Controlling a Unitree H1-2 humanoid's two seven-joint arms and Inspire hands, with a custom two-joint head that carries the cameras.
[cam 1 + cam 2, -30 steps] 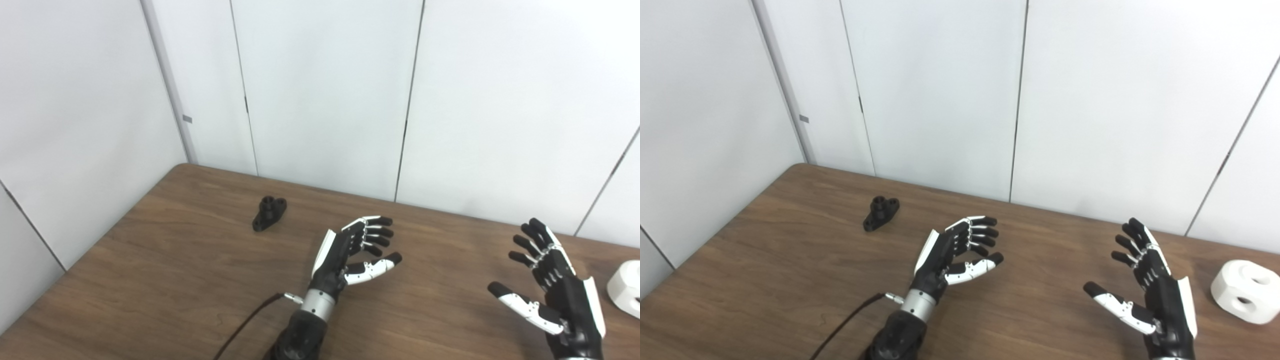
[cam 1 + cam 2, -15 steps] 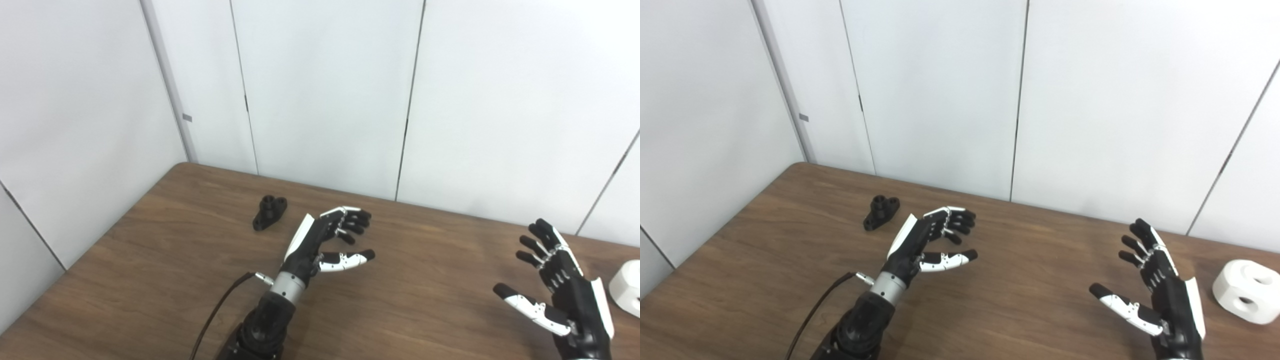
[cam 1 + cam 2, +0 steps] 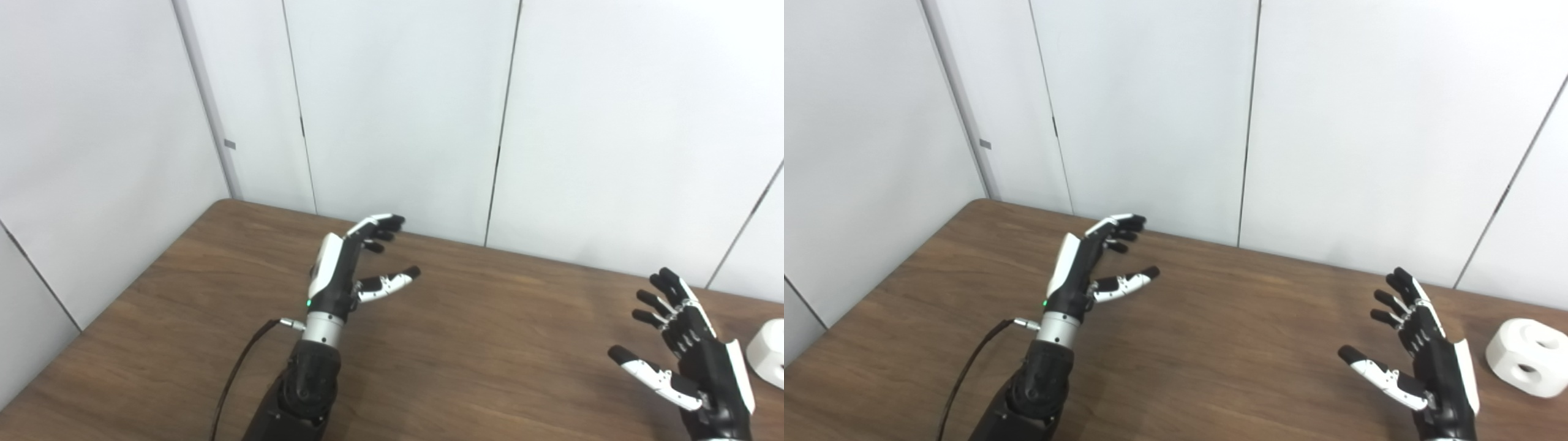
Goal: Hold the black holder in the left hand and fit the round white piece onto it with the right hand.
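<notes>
Left hand (image 3: 1084, 269) spread wide, empty, at far left, hiding black holder from view. Right hand (image 3: 1421, 361) open; white piece (image 3: 1526, 358) just right. Lower slowly, wrap holder's body.

I seem to be in a bare test room or lab cell, not a home or a shop. In front of me stands a brown wood-grain laminate table (image 3: 490, 343), pushed into a corner formed by plain white wall panels (image 3: 398, 110) that meet in thin dark vertical seams. A pale grey upright post (image 3: 205, 104) marks the corner itself, with a small grey tag on it. The walls carry no shelves, pictures or windows that I can see. A thin dark cable (image 3: 968, 373) plugs into the metal wrist of my left arm, which fits a robotics workplace.
</notes>
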